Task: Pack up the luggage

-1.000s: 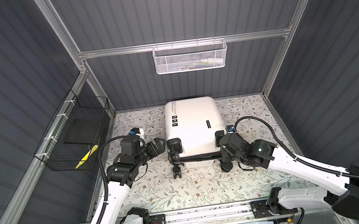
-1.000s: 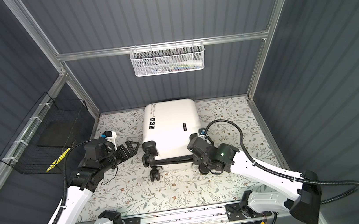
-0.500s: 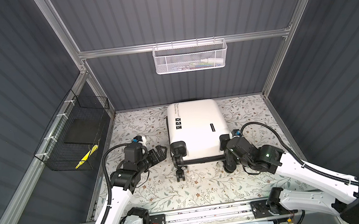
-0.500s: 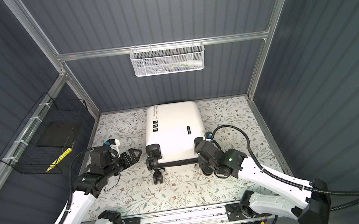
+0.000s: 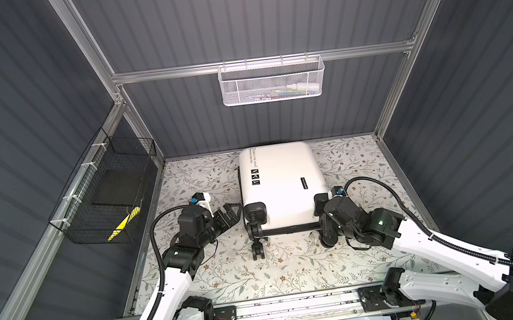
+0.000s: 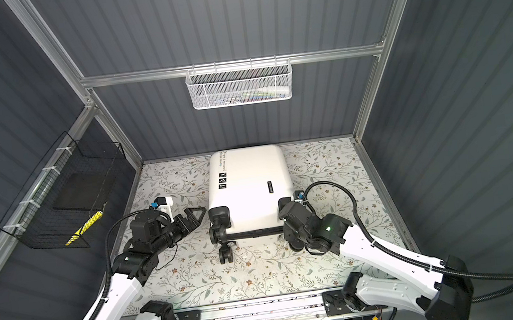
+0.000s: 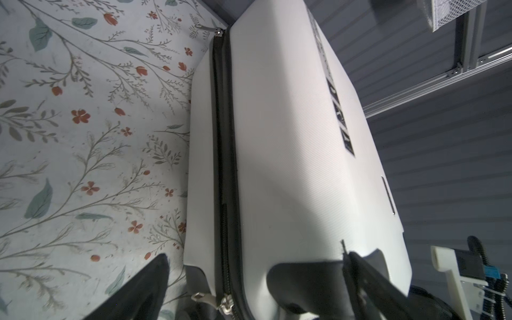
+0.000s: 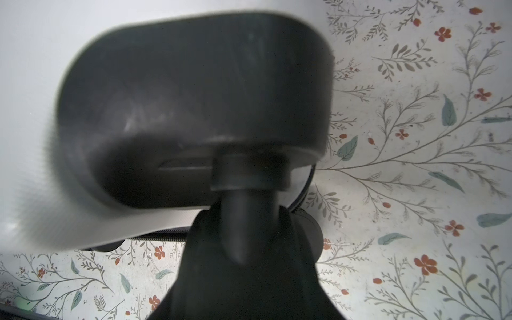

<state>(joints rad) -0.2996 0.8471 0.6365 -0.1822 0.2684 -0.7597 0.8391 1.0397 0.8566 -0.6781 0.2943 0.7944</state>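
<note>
Both claws flank your closed luggage at the tabletop's back edge: left claw spread wide beside the zip, right claw at a wheel, grip unclear, so brace before unzipping

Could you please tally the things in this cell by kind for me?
Suitcase: 1
Baskets: 2, white basket and black basket
Arms: 2, left arm and right arm
Total: 5
</note>
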